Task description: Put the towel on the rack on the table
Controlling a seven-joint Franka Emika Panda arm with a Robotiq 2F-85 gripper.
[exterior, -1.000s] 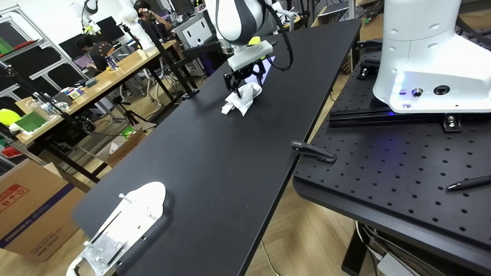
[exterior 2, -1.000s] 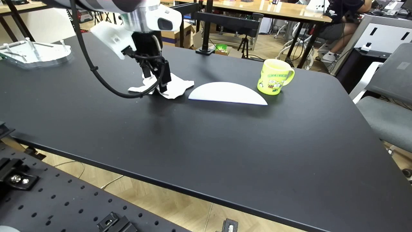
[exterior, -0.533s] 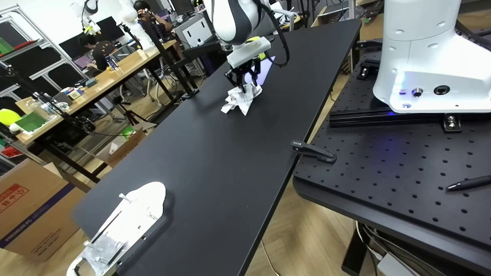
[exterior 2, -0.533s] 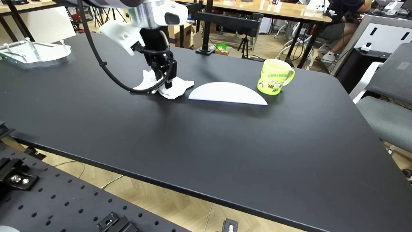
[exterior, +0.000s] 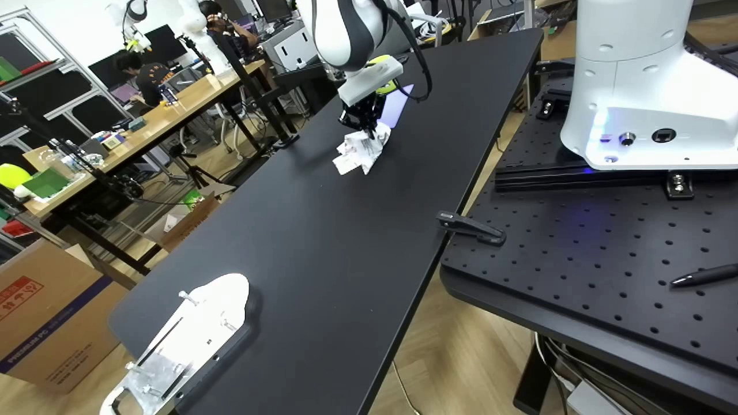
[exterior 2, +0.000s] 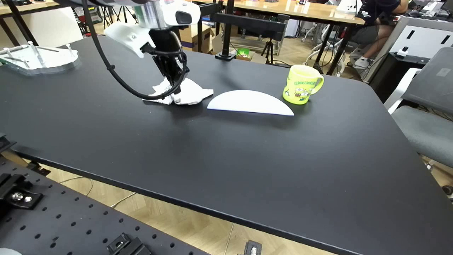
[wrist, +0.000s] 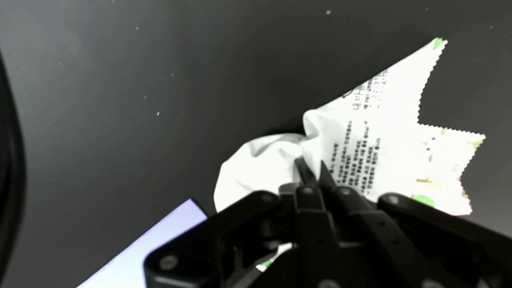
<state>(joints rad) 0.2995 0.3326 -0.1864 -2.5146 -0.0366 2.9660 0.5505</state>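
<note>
**Got the pinch, so how do we lift it cleanly?**

So we're right down on the towel (wrist: 354, 146) with the gripper (wrist: 313, 168), and in the wrist view its jaws look closed on a fold near the middle. The towel lies crumpled on the table (exterior: 323, 248), one printed end fanned out, with the pale half-disc (exterior 2: 249, 102) just beside it and the yellow mug (exterior 2: 300, 85) a bit farther off. The rack (exterior: 218, 300), or what we take for it, is white with pegs (exterior: 188, 298), and sits well apart toward the table's other end.

Our take: it looks like a small pinch on floppy fabric, so we'd go straight up, slowly, and check the fold isn't slipping before heading sideways. That also spares the half-disc a swipe from a loose corner. Then we want enough height for the hanging ends to clear the pegs, centre the bunch over the rack, lower gently, and release only once it rests there. Backing out straight up should avoid snagging a fold.
</note>
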